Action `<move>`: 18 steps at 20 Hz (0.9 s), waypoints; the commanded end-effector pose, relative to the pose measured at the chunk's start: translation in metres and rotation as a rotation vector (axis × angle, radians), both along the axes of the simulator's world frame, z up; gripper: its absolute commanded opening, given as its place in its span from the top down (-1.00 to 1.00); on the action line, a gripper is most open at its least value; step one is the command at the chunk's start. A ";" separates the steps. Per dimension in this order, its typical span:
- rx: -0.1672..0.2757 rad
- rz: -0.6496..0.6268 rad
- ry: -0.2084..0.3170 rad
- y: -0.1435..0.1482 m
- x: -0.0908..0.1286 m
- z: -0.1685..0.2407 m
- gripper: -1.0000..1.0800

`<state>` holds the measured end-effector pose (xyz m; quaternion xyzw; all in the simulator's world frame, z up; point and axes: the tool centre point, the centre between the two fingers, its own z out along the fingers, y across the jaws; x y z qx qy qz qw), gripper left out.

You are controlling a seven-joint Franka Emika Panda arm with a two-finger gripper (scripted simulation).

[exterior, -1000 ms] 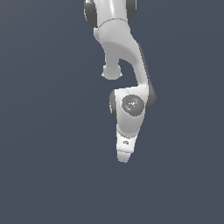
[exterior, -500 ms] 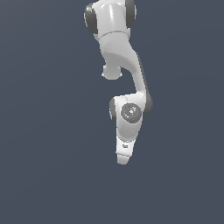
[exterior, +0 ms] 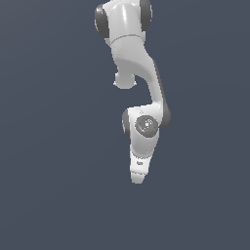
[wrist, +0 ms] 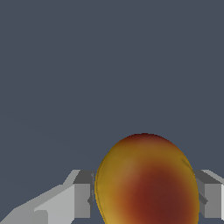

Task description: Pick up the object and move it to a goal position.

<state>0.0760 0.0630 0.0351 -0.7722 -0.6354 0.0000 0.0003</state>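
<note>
The object (wrist: 146,181), an orange-yellow rounded lump with a deep red blush that looks like a mango, sits between the two grey fingers (wrist: 81,199) of my gripper (wrist: 146,203) in the wrist view, filling the gap so that each finger appears to press against its side; I read that as the gripper pinching the object. In the exterior view the gripper (exterior: 138,177) points straight down from the white Panda arm (exterior: 141,93), and I cannot see the object there at all, since the hand's own body covers it. Compared with a second ago, the arm has dropped in the exterior view: the wrist joint and fingertips sit lower in the picture, and more of the upper link shows at the top. I take that to mean the grasp is made and I have yet to carry the object toward the goal, though no goal marker shows in either view, so I cannot say how far is left. No bench edge or corner is visible either; both views show only a flat slate-grey background, so I cannot place the object against any surface. The lower part of the object is cut off by the wrist picture's edge.
</note>
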 end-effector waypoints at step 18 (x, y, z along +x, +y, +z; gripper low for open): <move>-0.002 -0.001 0.000 -0.024 -0.027 0.038 1.00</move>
